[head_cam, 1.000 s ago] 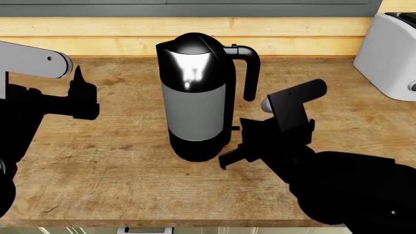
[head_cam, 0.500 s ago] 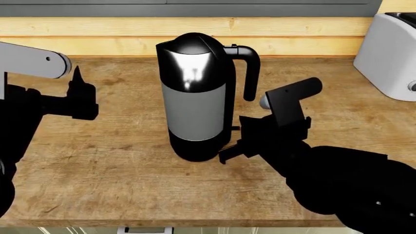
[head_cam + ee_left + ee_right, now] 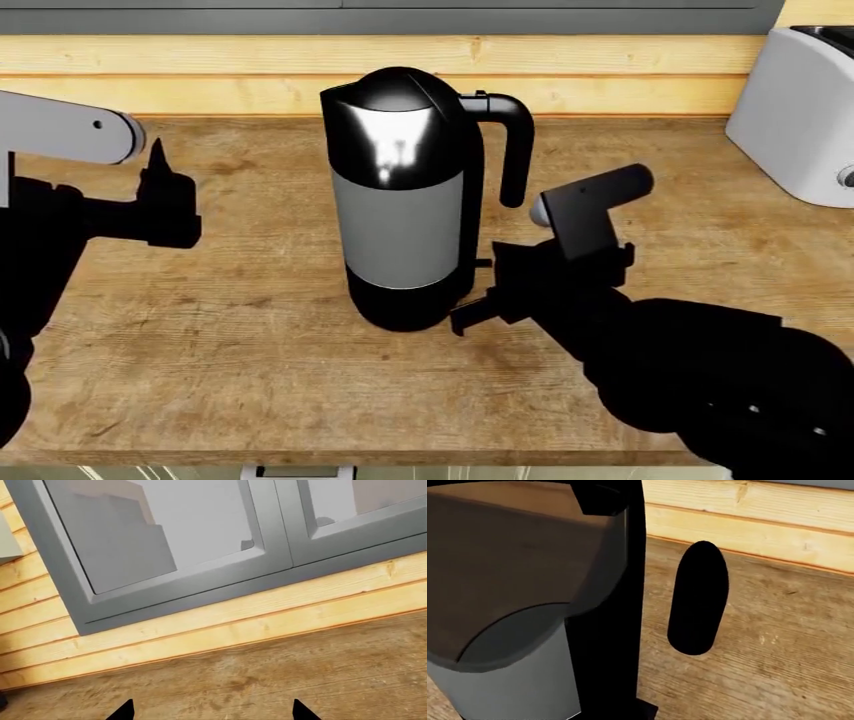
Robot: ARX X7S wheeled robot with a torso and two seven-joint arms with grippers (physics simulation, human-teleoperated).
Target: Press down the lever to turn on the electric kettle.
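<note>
The electric kettle (image 3: 400,200) stands upright at the middle of the wooden counter, its curved handle (image 3: 514,150) facing right. The lever (image 3: 481,264) is a tiny black tab on the lower black band under the handle. My right gripper (image 3: 463,320) is right beside the kettle's base, just below and in front of the lever; its fingers look closed together and empty. The right wrist view shows the kettle's body (image 3: 507,645) and handle (image 3: 697,600) very close. My left gripper (image 3: 160,170) hovers open and empty over the counter at the left, with its tips at the edge of its wrist view (image 3: 210,715).
A white toaster (image 3: 801,110) stands at the back right. A wooden backsplash (image 3: 601,70) runs along the back, with a grey window frame (image 3: 200,580) above it. The counter's front edge (image 3: 334,460) is near me.
My right gripper has edged slightly left and away, closer to the kettle's base. The kettle and my left arm have not moved.
</note>
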